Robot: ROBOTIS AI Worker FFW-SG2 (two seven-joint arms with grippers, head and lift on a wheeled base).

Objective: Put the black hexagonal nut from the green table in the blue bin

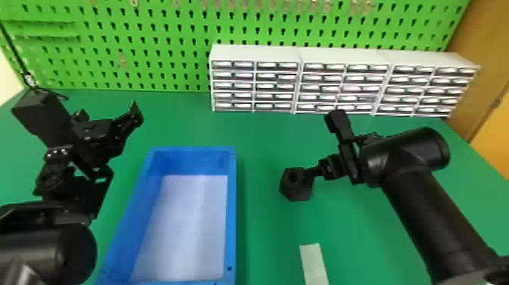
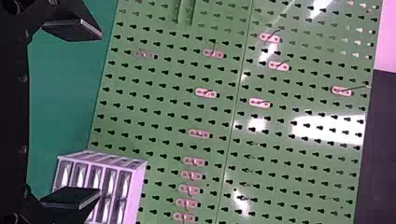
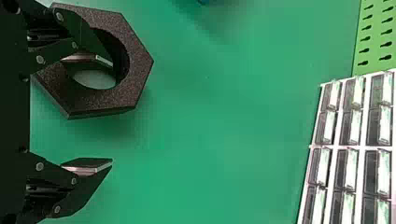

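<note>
The black hexagonal nut is at the green table, right of the blue bin. Beside it, my right gripper is open, one finger reaching over the nut's hole. In the right wrist view the nut lies around one fingertip of the right gripper, the other finger standing apart outside it. Whether the nut touches the table I cannot tell. My left gripper stays raised left of the bin; in the left wrist view the left gripper is open and holds nothing.
White drawer cabinets line the back right of the table, before a green pegboard. A pale strip lies near the front, right of the bin.
</note>
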